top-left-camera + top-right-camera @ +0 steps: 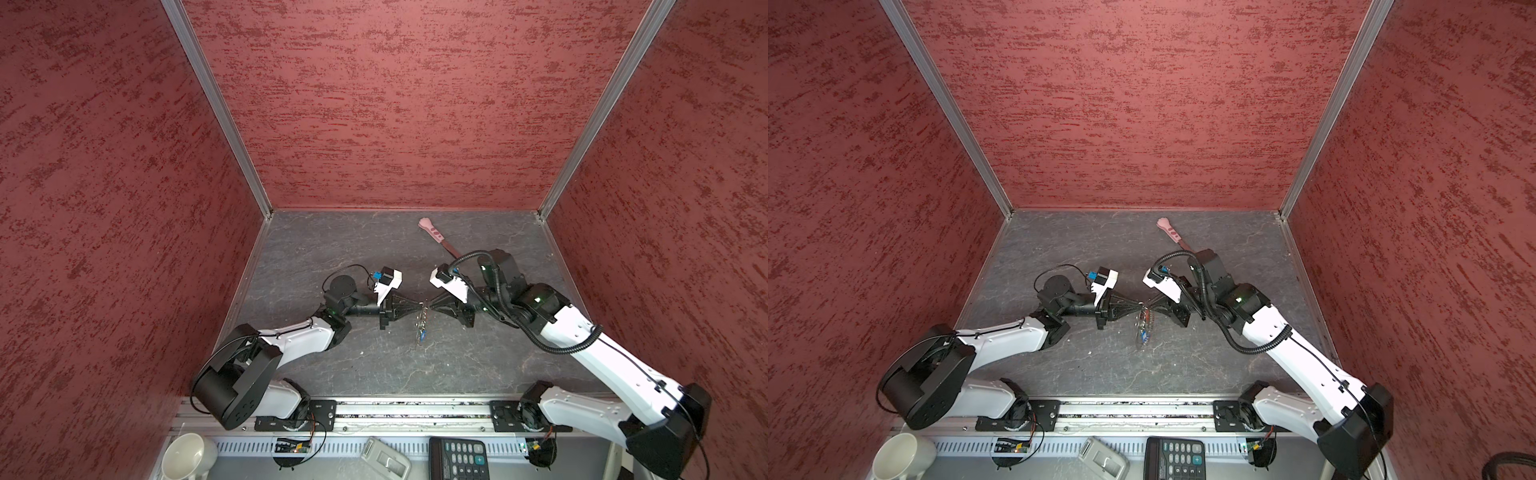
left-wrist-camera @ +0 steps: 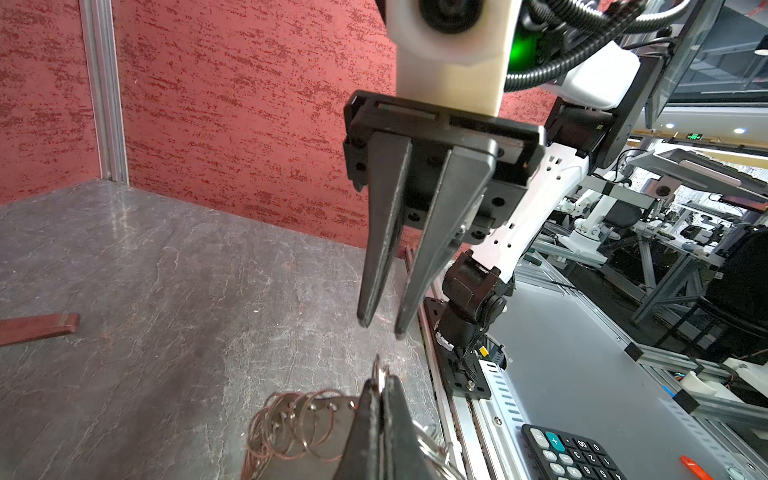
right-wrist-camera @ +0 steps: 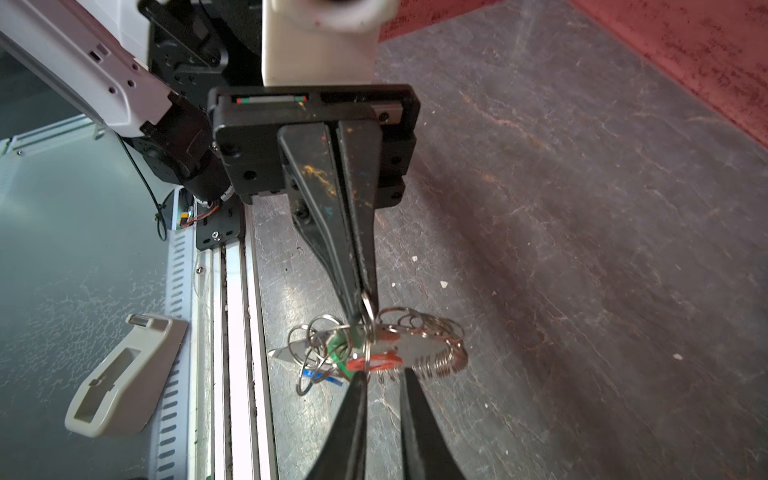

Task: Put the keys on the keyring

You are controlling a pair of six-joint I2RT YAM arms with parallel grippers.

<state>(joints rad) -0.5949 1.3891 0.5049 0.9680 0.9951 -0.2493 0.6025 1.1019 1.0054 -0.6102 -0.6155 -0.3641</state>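
while left fingers (image 3: 332,232) tight on the keyring (image 3: 417,347), right fingers (image 2: 386,232) slightly apart, empty

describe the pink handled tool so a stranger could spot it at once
On the grey table, look near the back wall, right of the middle. The tool lies flat there, partly behind the right arm. Only it has a pink handle; the keyring at centre is silver.

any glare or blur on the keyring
In both top views the keyring is tiny and smeared; left wrist view: soft, cut by the frame edge; right wrist view: sharp, sheen on the table nearby.
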